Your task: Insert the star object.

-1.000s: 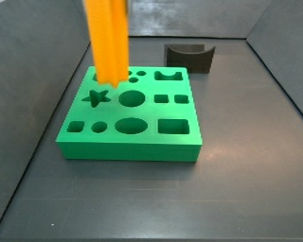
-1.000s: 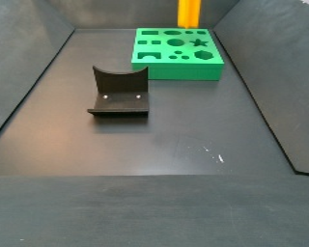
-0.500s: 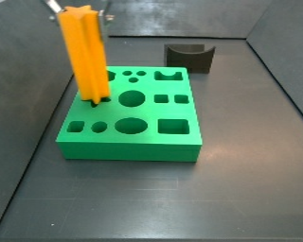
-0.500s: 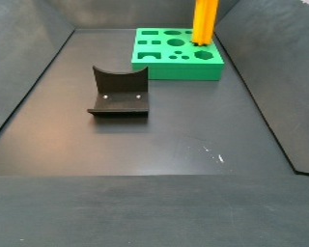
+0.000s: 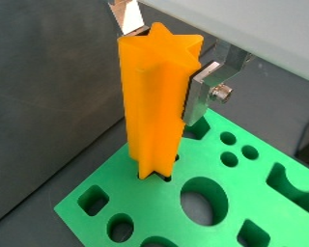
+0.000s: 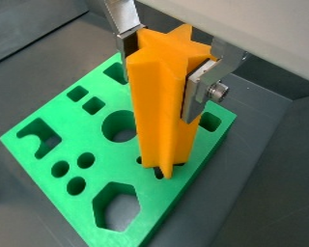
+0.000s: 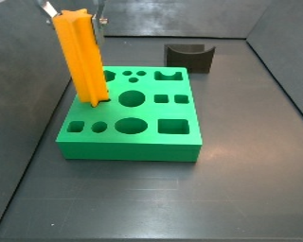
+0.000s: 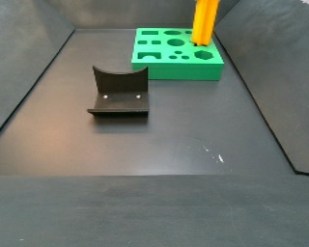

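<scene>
The star object (image 7: 82,57) is a tall orange ridged prism standing upright, its lower end at the top of the star-shaped hole of the flat green block (image 7: 129,149). It shows in both wrist views (image 5: 157,106) (image 6: 164,116) and in a side view (image 8: 204,21). My gripper (image 6: 164,68) is at the prism's top, with its silver fingers (image 6: 203,92) pressed against opposite sides. It also shows in a wrist view (image 5: 168,58) and in a side view (image 7: 75,11). The green block also shows in other views (image 5: 119,188) (image 6: 183,188) (image 8: 183,72).
A dark grey block with a curved notch (image 7: 189,57) (image 8: 119,92) lies on the dark floor apart from the green block. Grey walls (image 7: 27,57) close in the floor on the sides. The green block has several other open holes (image 7: 130,97).
The gripper has carried the star object down and sideways from above the block onto the star hole. Its lower end now sits at the top of the hole, which was open to view before.
</scene>
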Controlling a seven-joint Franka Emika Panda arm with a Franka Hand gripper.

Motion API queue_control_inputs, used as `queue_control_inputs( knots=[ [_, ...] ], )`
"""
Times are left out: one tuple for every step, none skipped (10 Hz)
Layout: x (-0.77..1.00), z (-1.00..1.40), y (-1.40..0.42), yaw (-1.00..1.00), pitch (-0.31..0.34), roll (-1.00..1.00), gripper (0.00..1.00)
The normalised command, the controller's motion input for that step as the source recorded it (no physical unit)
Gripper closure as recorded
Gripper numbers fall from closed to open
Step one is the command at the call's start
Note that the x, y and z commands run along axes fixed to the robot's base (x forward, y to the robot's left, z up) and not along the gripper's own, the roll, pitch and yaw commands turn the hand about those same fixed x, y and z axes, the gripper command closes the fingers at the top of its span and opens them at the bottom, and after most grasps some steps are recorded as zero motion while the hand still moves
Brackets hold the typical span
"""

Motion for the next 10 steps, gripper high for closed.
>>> queue_control_inputs(
  knots=[
    [0.21, -0.13, 0.0, -0.48, -0.091, -0.08, 1.0],
    [0.2, -0.13, 0.0, -0.69, -0.036, 0.0, 1.0],
    [0.17, -0.13, 0.0, -0.75, 0.0, 0.0, 1.0],
    [0.03, -0.13, 0.0, -0.69, 0.0, 0.0, 1.0],
    [0.0, -0.09, 0.0, -0.64, 0.004, 0.0, 1.0],
    [0.0, -0.04, 0.0, -0.46, 0.0, 0.0, 1.0],
    [0.0, -0.01, 0.01, -0.19, 0.0, 0.0, 1.0],
    [-0.02, -0.11, 0.01, -0.11, 0.0, 0.0, 1.0],
    [-0.12, -0.21, 0.01, 0.14, -0.067, -0.05, 1.0],
    [-0.07, -0.17, 0.0, 0.48, -0.037, -0.05, 1.0]
  ],
)
